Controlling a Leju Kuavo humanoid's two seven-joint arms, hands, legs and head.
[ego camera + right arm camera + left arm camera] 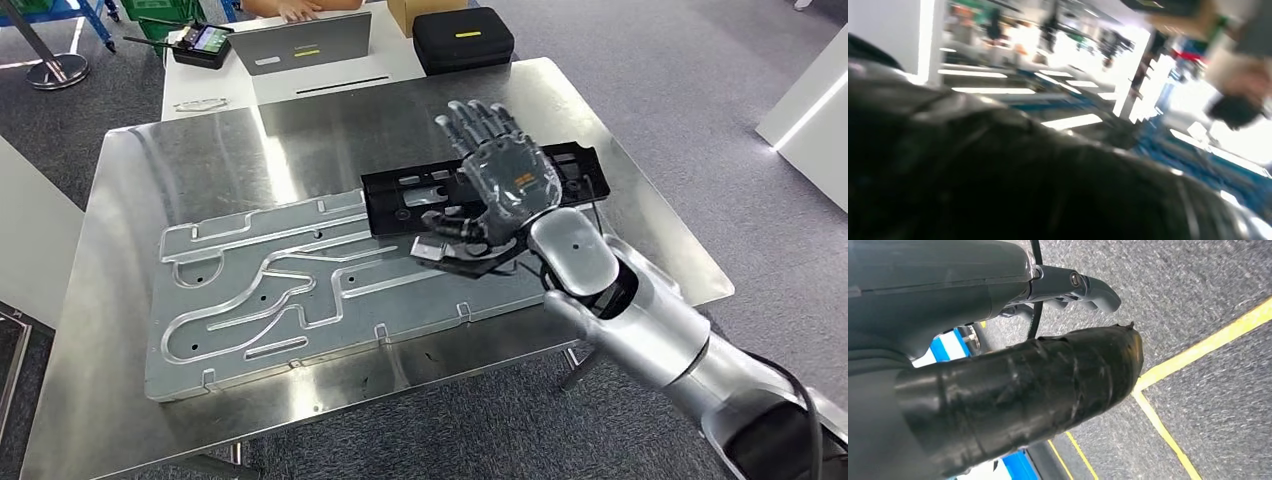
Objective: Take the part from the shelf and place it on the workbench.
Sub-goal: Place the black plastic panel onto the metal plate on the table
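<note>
Nearest to the camera, lower right of the head view: silver right arm, reaching up toward the centre. Right hand over the black part, palm down, fingers spread toward the upper part of the frame, thumb low at the near edge of the part. No longer holding it. Black part lying flat, right of centre, on the right half of a large grey machined plate with curved grooves, along the plate's far edge.

Step in hand, as judged: part already let go on the grey plate, open hand moving away. Next move probably calls for drawing the open hand back toward the near edge of the desk, without dragging the part sideways.

Left hand seen in the left wrist view, hanging over grey carpet with yellow lines; thick taped thumb in front, open or closed not clear.

Desk surface: shiny steel, with reflections. Upper part of the head view: white table with a grey laptop, a black case, a small controller. Grey carpet around.
</note>
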